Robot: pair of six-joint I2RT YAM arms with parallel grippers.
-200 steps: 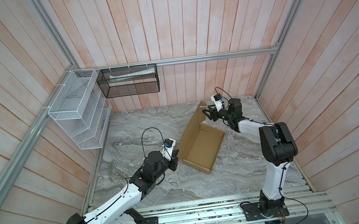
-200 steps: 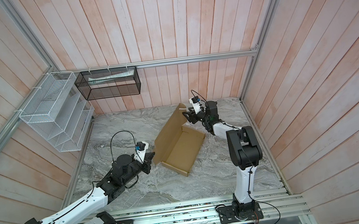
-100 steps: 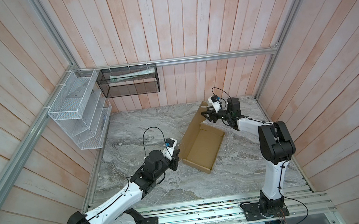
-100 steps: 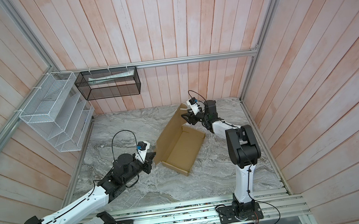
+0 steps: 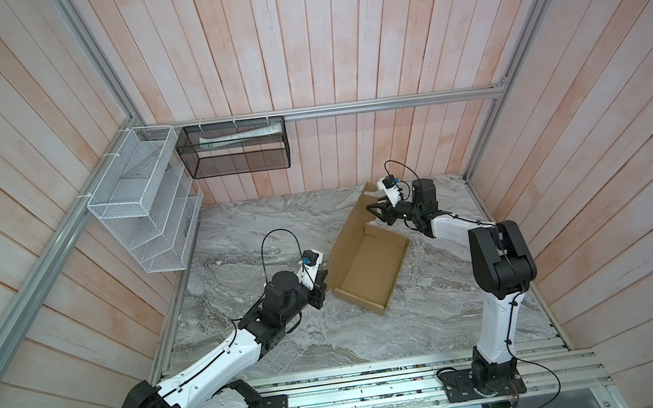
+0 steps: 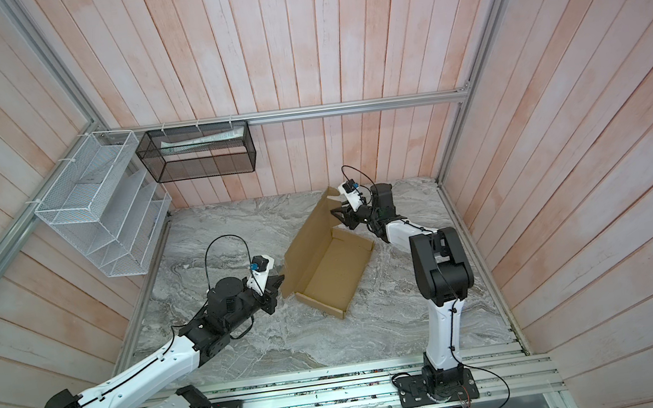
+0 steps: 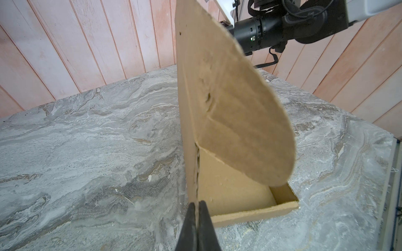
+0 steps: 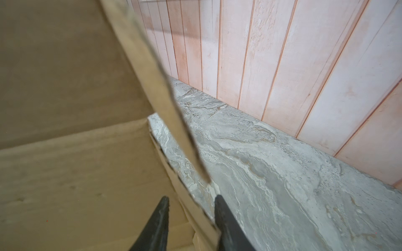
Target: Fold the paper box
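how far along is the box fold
Done: the paper box has its tray walls up. In hand: the left gripper is shut on the near end of the upright lid; the right gripper straddles its far end, jaws apart. Left: lowering the lid and tucking it in.

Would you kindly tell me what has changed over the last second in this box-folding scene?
The right claw eased slightly toward the raised flap of the paper box and narrowed astride the flap's far edge; whether it grips yet is unclear. The left claw stayed shut on the flap's near corner, and the box has not visibly shifted.
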